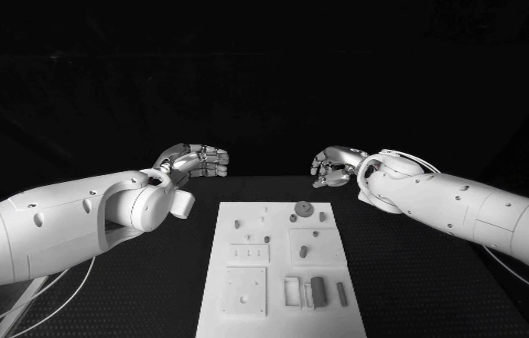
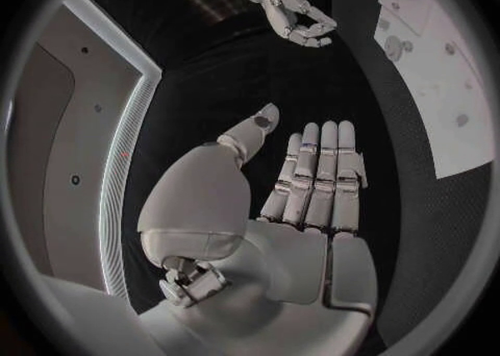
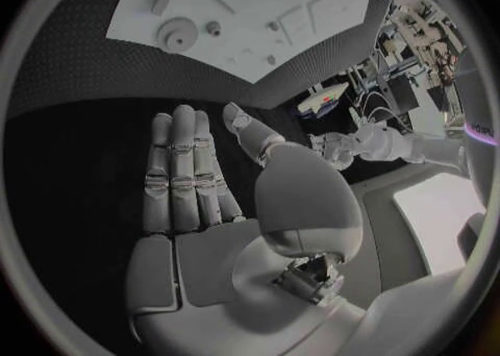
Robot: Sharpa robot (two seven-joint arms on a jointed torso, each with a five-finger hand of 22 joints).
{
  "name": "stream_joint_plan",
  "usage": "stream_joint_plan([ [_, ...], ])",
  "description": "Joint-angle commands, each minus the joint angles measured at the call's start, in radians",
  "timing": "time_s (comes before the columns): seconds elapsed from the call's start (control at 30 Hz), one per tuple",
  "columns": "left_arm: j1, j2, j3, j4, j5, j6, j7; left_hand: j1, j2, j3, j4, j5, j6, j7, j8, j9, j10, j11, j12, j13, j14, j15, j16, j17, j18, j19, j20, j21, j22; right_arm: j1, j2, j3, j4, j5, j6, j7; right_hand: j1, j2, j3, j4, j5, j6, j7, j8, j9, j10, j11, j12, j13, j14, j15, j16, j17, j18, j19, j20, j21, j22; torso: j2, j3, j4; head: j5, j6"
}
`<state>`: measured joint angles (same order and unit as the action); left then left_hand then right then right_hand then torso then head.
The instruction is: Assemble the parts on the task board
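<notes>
- My left hand (image 1: 195, 160) hovers over the table (image 1: 441, 277), fingers straight and apart, holding nothing.
- My right hand (image 1: 334, 167) hovers likewise, curved and free.
- The board (image 1: 248, 223) lies between my hands and nearer my body, touched by neither.
- Small grey parts (image 1: 317, 291) rest on it.

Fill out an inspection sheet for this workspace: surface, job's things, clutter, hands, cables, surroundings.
Surface: black table, bare around the board.
Job's things: white task board lies mid-table; small grey parts lie or stand on it, a round one at its far end.
Clutter: nothing seen.
Hands: left hand and right hand hang beyond the board's far end, left fingers extended and right fingers curved in the wrist views, holding nothing.
Cables: white cables under the left arm; a loop at the right wrist.
Surroundings: dark behind the table.
</notes>
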<state>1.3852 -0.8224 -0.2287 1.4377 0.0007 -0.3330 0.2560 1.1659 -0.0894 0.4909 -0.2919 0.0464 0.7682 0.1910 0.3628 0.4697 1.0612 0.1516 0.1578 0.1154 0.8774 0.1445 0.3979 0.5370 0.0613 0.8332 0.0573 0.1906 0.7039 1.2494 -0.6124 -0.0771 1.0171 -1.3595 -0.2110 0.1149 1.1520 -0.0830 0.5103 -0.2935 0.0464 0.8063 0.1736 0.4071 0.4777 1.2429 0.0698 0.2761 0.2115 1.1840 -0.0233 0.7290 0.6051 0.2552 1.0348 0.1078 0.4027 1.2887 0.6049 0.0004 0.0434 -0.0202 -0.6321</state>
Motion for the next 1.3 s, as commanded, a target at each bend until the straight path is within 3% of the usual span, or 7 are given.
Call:
stream_joint_plan([
  [0.03,0.010,-0.004,0.005,0.018,-0.050,0.032,0.015,0.000,-0.003,0.002,0.002,0.005,0.006,0.005,-0.008,-0.002,0.003,0.005,-0.005,-0.001,0.007,0.002,-0.008,0.001,-0.007,0.005,-0.002,-0.008,-0.002,-0.014,0.009,0.000,-0.003,-0.168,-0.001,-0.016,-0.002,-0.015,-0.014,-0.001,0.002,0.008,-0.008,-0.011,-0.004,0.037,-0.012,0.020,0.033,0.027,-0.020,0.049,0.040,0.007,0.041,-0.019,0.026,0.016,0.038,0.0026,0.0271,-0.022,0.015],
  [0.23,0.024,-0.015,0.008,0.041,-0.053,0.032,0.015,-0.004,-0.004,0.000,0.002,0.005,0.006,0.005,-0.010,-0.005,0.002,0.006,-0.010,-0.003,0.005,0.003,-0.012,0.001,-0.009,0.004,-0.002,-0.011,-0.004,-0.034,0.022,0.000,0.002,-0.228,0.012,-0.036,-0.004,-0.034,-0.044,0.001,0.003,0.017,-0.037,-0.027,-0.008,0.126,-0.044,0.112,0.141,0.092,-0.048,0.204,0.147,0.007,0.128,-0.057,0.103,0.049,0.063,0.0051,0.0505,-0.034,0.015],
  [0.33,0.025,-0.017,0.008,0.047,-0.053,0.032,0.014,-0.005,-0.004,-0.001,0.002,0.005,0.006,0.005,-0.011,-0.006,0.002,0.007,-0.013,-0.004,0.004,0.004,-0.014,0.001,-0.011,0.003,-0.003,-0.013,-0.005,-0.043,0.022,0.000,0.016,-0.242,0.024,-0.044,-0.004,-0.039,-0.067,0.001,0.003,0.023,-0.050,-0.037,-0.010,0.156,-0.061,0.218,0.253,0.109,-0.076,0.343,0.245,0.007,0.185,-0.092,0.183,0.050,0.072,0.0057,0.0577,-0.036,0.012],
  [0.4,0.025,-0.018,0.008,0.050,-0.053,0.034,0.013,-0.006,-0.004,-0.001,0.002,0.005,0.007,0.004,-0.012,-0.006,0.002,0.007,-0.014,-0.004,0.004,0.004,-0.015,0.000,-0.011,0.003,-0.003,-0.014,-0.005,-0.046,0.022,0.000,0.025,-0.248,0.029,-0.047,-0.006,-0.040,-0.074,0.001,0.007,0.023,-0.053,-0.046,-0.013,0.139,-0.067,0.287,0.334,0.100,-0.077,0.412,0.296,0.007,0.196,-0.107,0.229,0.050,0.079,0.0067,0.0623,-0.040,0.014],
  [0.63,0.024,-0.005,0.006,0.036,-0.053,0.037,0.012,-0.007,-0.004,-0.003,0.002,0.005,0.007,0.004,-0.015,-0.009,0.003,0.008,-0.018,-0.005,0.001,0.006,-0.020,0.000,-0.014,0.001,-0.003,-0.018,-0.007,-0.051,0.023,0.000,0.036,-0.258,0.037,-0.051,-0.023,-0.038,-0.049,0.002,0.003,0.025,-0.045,-0.080,-0.020,0.011,-0.058,0.450,0.590,0.051,-0.074,0.510,0.366,0.007,0.148,-0.123,0.359,0.047,0.100,0.0079,0.0675,-0.050,0.019],
  [0.97,0.024,-0.008,0.006,0.039,-0.053,0.040,0.010,-0.008,-0.002,-0.003,0.002,0.005,0.006,0.005,-0.018,-0.011,0.003,0.008,-0.023,-0.006,-0.001,0.007,-0.024,0.000,-0.015,0.000,-0.003,-0.021,-0.009,-0.057,0.024,0.000,0.028,-0.276,0.049,-0.059,-0.028,-0.039,-0.042,0.001,0.003,0.029,-0.046,-0.085,-0.020,0.015,-0.058,0.467,0.628,0.057,-0.074,0.530,0.373,0.007,0.146,-0.126,0.389,0.047,0.120,0.0117,0.0678,-0.050,0.032],
  [1.3,0.024,-0.011,0.006,0.045,-0.053,0.043,0.008,-0.009,-0.001,-0.004,0.002,0.005,0.007,0.005,-0.018,-0.012,0.003,0.009,-0.025,-0.007,-0.001,0.007,-0.025,0.000,-0.016,-0.001,-0.003,-0.022,-0.009,-0.070,0.029,0.000,0.004,-0.288,0.065,-0.065,-0.031,-0.033,-0.029,0.002,0.002,0.039,-0.048,-0.092,-0.018,0.016,-0.060,0.481,0.683,0.059,-0.076,0.565,0.386,0.007,0.139,-0.136,0.439,0.046,0.135,0.0143,0.0757,-0.057,0.030],
])
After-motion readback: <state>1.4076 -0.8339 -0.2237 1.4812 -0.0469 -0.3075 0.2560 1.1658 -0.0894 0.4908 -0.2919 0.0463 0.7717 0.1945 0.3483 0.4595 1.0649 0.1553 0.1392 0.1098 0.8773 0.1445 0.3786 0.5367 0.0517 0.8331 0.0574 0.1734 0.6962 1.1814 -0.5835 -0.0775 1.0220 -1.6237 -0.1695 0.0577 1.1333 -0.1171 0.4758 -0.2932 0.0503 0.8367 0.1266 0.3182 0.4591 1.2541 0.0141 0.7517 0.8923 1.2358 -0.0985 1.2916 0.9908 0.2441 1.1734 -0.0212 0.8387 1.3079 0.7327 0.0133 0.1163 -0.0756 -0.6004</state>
